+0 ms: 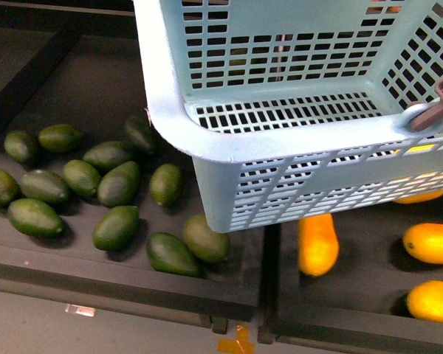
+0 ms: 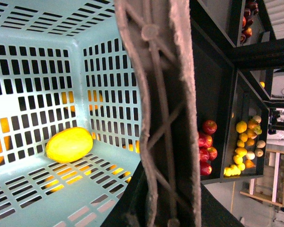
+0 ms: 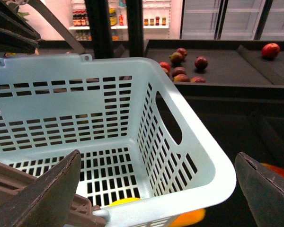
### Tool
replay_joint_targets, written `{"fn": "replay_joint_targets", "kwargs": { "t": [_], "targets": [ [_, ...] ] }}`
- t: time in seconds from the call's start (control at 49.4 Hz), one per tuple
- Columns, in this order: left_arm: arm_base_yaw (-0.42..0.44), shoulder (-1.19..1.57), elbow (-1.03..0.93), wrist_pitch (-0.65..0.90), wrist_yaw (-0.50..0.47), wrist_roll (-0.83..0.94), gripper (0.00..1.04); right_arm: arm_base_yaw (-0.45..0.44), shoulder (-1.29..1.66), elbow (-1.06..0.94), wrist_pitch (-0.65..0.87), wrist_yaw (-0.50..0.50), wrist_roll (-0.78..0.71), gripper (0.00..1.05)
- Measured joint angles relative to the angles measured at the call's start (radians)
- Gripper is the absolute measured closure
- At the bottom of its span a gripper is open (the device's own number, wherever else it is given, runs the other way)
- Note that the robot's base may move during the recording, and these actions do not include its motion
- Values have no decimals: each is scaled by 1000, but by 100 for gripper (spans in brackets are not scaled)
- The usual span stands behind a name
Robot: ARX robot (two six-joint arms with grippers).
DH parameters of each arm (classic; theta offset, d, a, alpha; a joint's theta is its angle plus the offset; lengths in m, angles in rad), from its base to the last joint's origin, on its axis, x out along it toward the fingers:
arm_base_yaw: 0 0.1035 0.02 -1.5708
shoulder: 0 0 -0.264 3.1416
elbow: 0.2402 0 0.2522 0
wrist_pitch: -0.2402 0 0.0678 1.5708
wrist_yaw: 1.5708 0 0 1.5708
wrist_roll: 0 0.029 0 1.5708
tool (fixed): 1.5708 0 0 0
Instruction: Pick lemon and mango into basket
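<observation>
The aqua basket (image 1: 207, 140) hangs above the shelf and fills the upper right of the front view. My left gripper (image 2: 163, 208) is shut on its brown handle (image 2: 165, 113). The lemon (image 2: 69, 144) lies on the basket floor in a corner; a sliver of it shows in the right wrist view (image 3: 125, 201). My right gripper (image 3: 156, 189) is open and empty, just above the basket's near rim (image 3: 203, 165). Several orange mangoes lie on the dark shelf below the basket; the nearest mango (image 1: 317, 243) is just under its front corner. Neither gripper shows in the front view.
Several dark green oval fruits (image 1: 118, 184) lie on the left shelf section. More mangoes (image 1: 432, 243) lie at the right edge. Red fruits (image 3: 180, 66) sit on a far shelf; red and yellow fruits (image 2: 206, 146) show on shelves in the left wrist view.
</observation>
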Motion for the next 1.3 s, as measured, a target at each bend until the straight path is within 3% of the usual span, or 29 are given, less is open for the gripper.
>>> {"fn": "replay_joint_targets", "kwargs": {
  "t": [0.425,0.466,0.486,0.527,0.587,0.628,0.709,0.851,0.972,1.296],
  "targets": [
    [16,0,0,0,-17,10,99,2,0,2,-3,6,3,9],
    [12,0,0,0,-10,6,99,34,-2,40,-134,128,56,9],
    [9,0,0,0,-8,7,99,55,-2,90,-269,270,130,9],
    [4,0,0,0,-4,2,99,55,4,164,-454,442,232,9],
    [0,0,0,0,3,2,99,34,13,214,-554,543,304,9],
    [0,0,0,0,7,1,99,11,22,232,-563,557,328,9],
    [-3,1,0,0,10,-6,99,-68,69,288,-550,511,389,9],
    [0,1,0,0,-2,-5,99,-263,336,434,-483,312,463,9],
    [4,1,0,0,-15,3,99,-357,707,563,-459,260,509,9],
    [0,1,0,0,2,-2,99,-319,1227,798,-550,219,708,9]
  ]
}}
